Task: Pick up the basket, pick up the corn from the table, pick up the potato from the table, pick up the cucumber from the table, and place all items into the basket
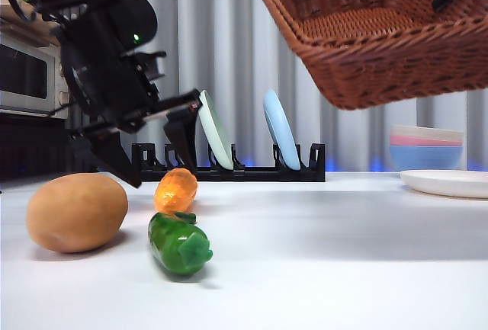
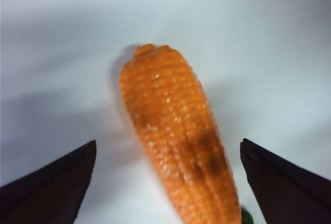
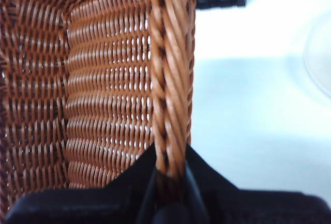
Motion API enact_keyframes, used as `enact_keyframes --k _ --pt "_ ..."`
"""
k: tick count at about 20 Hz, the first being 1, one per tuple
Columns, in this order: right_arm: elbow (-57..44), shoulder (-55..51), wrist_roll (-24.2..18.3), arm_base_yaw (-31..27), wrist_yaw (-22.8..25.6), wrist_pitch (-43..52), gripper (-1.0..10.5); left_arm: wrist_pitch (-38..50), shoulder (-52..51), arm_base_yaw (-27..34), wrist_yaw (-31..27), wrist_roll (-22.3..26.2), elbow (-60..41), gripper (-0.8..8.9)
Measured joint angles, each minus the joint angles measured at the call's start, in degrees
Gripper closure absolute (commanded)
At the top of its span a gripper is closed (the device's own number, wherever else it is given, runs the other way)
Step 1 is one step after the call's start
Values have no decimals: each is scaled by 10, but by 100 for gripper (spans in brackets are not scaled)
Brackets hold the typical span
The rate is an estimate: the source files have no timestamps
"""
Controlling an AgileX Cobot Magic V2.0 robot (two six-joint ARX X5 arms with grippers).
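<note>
My right gripper (image 3: 168,175) is shut on the braided rim of the brown wicker basket (image 3: 103,89) and holds it tilted in the air at the upper right of the front view (image 1: 381,33). My left gripper (image 1: 145,158) is open and hangs just above the orange-yellow corn (image 1: 175,190). The corn (image 2: 176,141) lies on the table between the two open jaws, untouched. The tan potato (image 1: 76,212) lies at the left. The green cucumber (image 1: 179,242) lies in front of the corn.
A black dish rack (image 1: 229,170) with a pale green and a blue plate stands behind the vegetables. Stacked bowls (image 1: 427,147) and a white plate (image 1: 450,183) sit at the right. A microwave (image 1: 27,75) stands at the far left.
</note>
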Motion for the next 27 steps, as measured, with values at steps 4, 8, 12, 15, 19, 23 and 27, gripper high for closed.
enact_keyframes --k 4,8,12,15,19,23,27 --pt "0 -2 1 0 0 -3 956 40 19 -8 0 0 0 429" --pt "0 -2 3 0 0 -3 956 41 19 -9 7 5 1 821" --pt "0 -2 3 0 0 -3 955 35 19 -6 10 12 3 822" --pt "0 -1 3 0 0 -3 956 20 17 -4 30 20 5 822" --pt "0 24 5 1 0 10 956 -40 -82 -5 38 21 14 822" --pt "0 95 25 25 0 43 956 -30 -259 -27 38 12 43 822" --pt "0 166 66 83 0 104 955 -17 -323 -99 35 -13 44 822"
